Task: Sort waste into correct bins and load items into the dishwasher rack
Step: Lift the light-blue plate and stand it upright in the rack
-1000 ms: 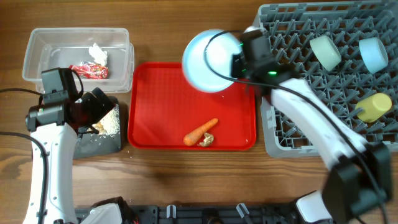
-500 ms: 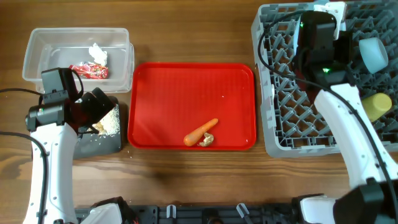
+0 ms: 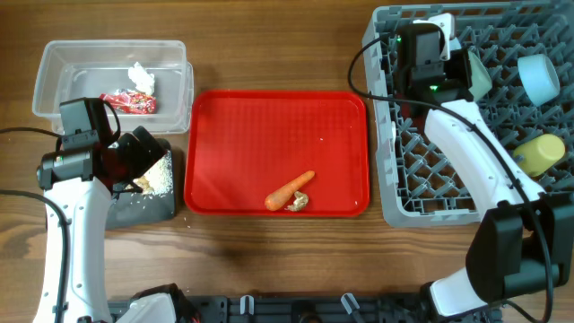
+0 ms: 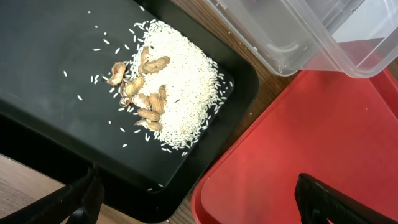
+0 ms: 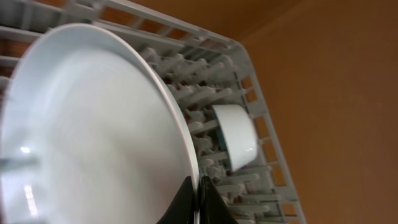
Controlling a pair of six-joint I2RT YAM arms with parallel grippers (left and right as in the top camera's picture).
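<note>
From above, a second ago the pale blue plate (image 3: 439,20) hung over the red tray (image 3: 235,135). Now my right arm (image 3: 466,152) has swung it to the far-left corner of the dishwasher rack (image 3: 448,193), and only a pale sliver shows past my wrist. The plate is nearly loaded (though not let go). The carrot (image 3: 289,190) and brown lump (image 3: 300,203) are unmoved at the tray's near edge, unsorted.

In the left wrist view my left jaws (image 4: 205,199) are spread and empty above the black tray (image 4: 43,56), where the rice (image 4: 177,93) lies.

In the right wrist view my right jaws (image 5: 196,198) pinch the plate's rim, and the plate stands on edge over the pegs. A bowl (image 5: 239,134) sits to its right, apart from it. I cannot tell whether the plate is seated between the pegs.
</note>
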